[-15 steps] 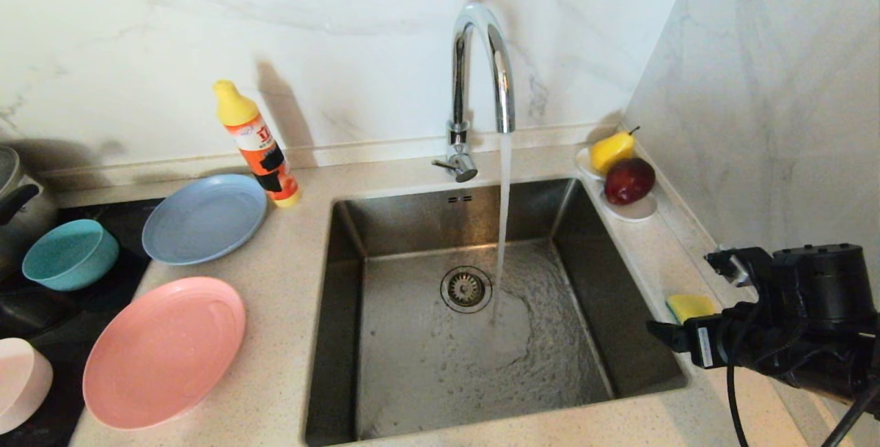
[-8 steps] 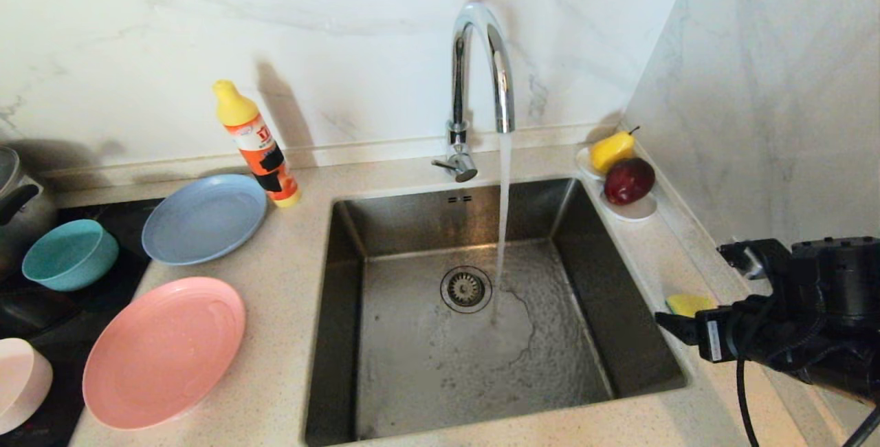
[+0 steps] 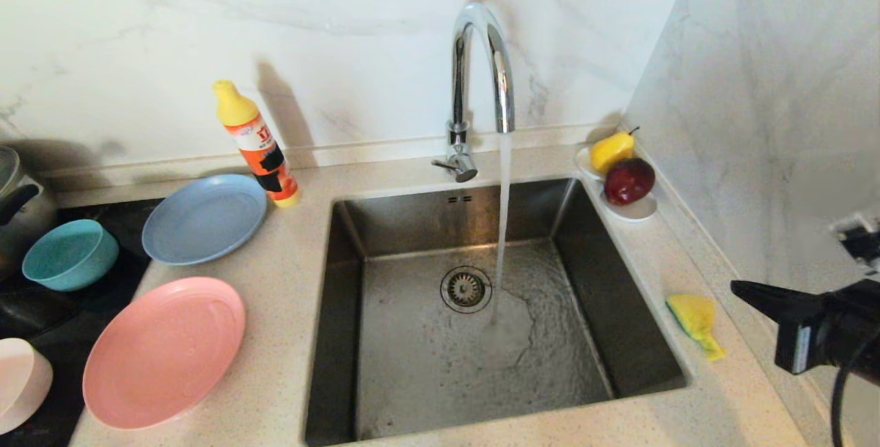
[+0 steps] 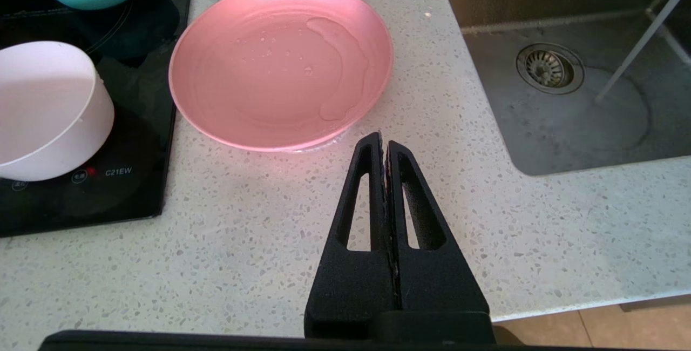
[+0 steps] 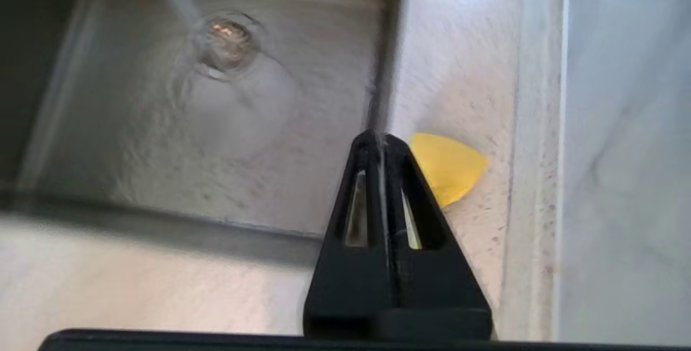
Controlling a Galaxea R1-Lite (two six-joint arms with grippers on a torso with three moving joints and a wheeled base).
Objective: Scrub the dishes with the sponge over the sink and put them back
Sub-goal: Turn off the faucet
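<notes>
Head view showed the dishes untouched at nine o'clock of the sink [image 3: 481,337], my left pincer [image 4: 384,143] clenched and empty near the salmon-pink plate [image 4: 280,65]. At three o'clock the sponge [image 3: 694,316] lay released on the worktop [image 3: 289,309]; my right pincer [image 5: 380,140], earlier over it, had withdrawn and clenched empty. I judged scrubbing finished.

Head view downward over sink [image 3: 474,337], wrist views nearer, sharing it
</notes>
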